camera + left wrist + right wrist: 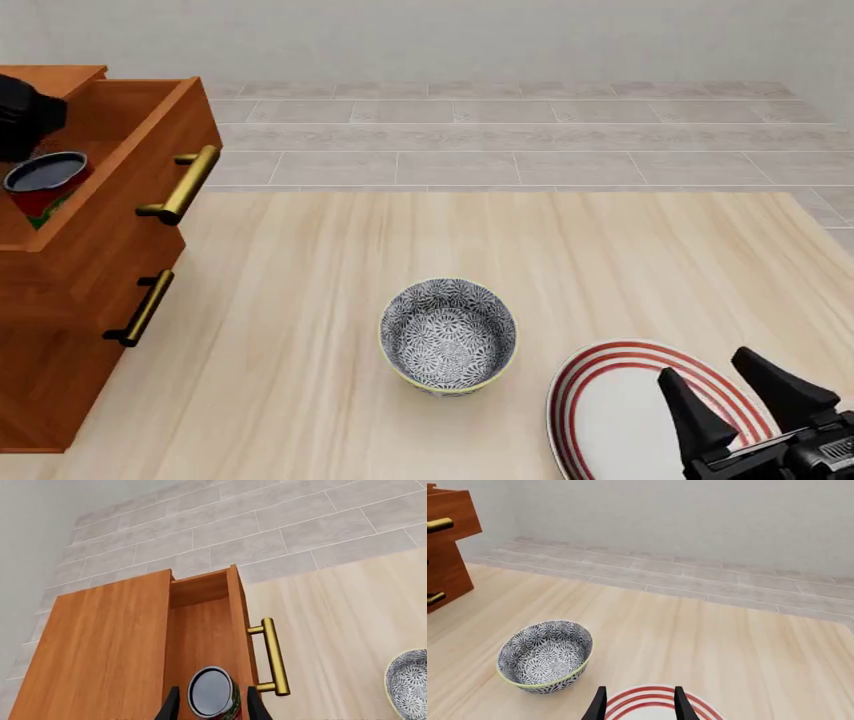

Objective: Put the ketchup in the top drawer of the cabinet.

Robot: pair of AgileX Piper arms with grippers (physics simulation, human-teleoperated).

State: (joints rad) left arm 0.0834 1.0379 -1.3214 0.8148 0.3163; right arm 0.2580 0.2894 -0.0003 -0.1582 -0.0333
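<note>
Nearest the front camera, at about five o'clock, the right gripper [745, 388] stood spread and empty over a red-ringed white plate [607, 415], a blue-patterned ceramic bowl [449, 334] just beside it at ten o'clock. Far off at nine o'clock, the left gripper [212, 705] stood open over the small red-labelled ketchup can [211, 692], dark shiny top up, inside the pulled-out reddish-brown top drawer [200, 645] of the wooden cabinet [80, 300]. If tilted, the can might topple or roll.
</note>
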